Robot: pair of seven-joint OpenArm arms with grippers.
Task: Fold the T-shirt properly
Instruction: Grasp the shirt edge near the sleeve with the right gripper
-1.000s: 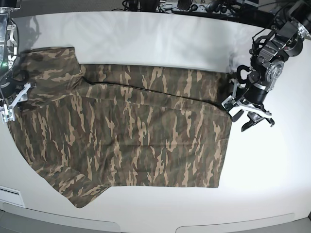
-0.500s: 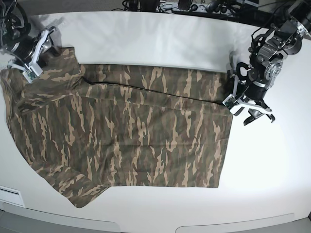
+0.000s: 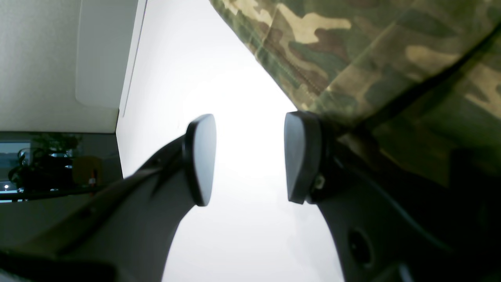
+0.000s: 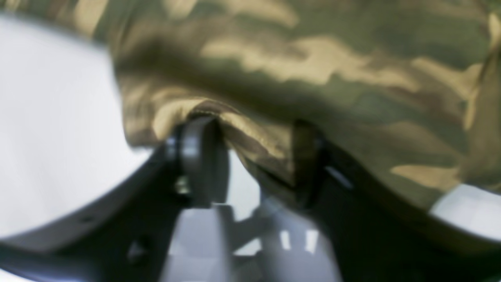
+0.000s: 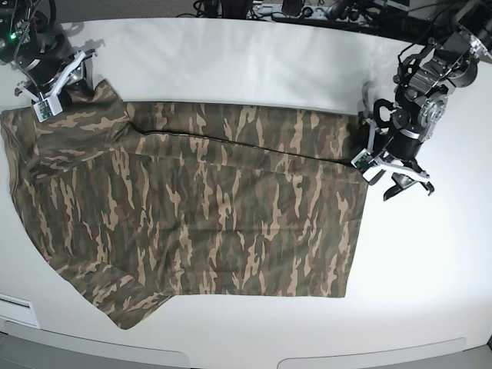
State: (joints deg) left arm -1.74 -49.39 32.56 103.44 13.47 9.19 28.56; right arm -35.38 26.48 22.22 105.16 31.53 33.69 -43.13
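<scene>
Both grippers sit at opposite ends of the brown, tan and green camouflage cloth T-shirt (image 5: 200,207) spread on the white table (image 5: 254,65): right gripper (image 4: 250,160) straddling a sleeve edge, not yet clamped, left gripper (image 3: 250,156) spread beside the hem corner.

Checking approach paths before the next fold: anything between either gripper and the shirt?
Nothing visible. The left gripper stands open over bare table right at the T-shirt's hem corner. The right gripper already has a sleeve edge between its fingers.
</scene>
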